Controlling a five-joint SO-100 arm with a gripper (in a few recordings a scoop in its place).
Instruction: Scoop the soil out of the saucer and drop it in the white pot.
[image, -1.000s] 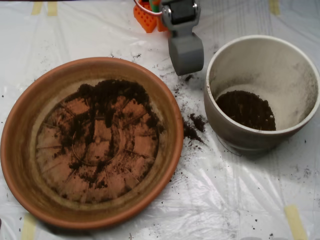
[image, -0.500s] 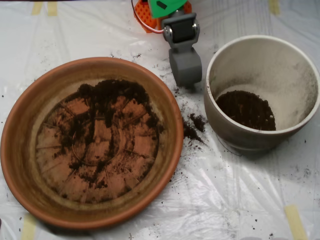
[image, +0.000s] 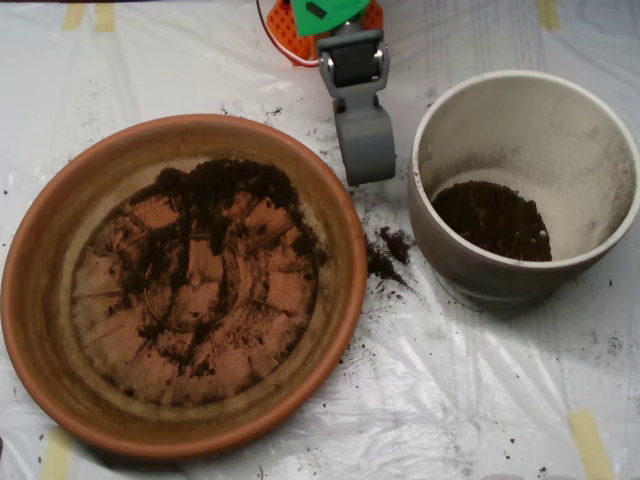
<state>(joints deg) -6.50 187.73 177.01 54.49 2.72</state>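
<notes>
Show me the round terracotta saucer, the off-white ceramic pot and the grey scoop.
Round terracotta saucer (image: 40, 240): overhead view, bare left rim.
Off-white ceramic pot (image: 560, 150): overhead view, dusty inner wall.
Grey clamshell scoop (image: 366, 150): overhead view, lower grey shell.

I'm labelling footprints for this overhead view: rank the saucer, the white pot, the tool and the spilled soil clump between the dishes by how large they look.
1. the saucer
2. the white pot
3. the tool, though it may sit nearer the camera, so its look is inflated
4. the spilled soil clump
</notes>
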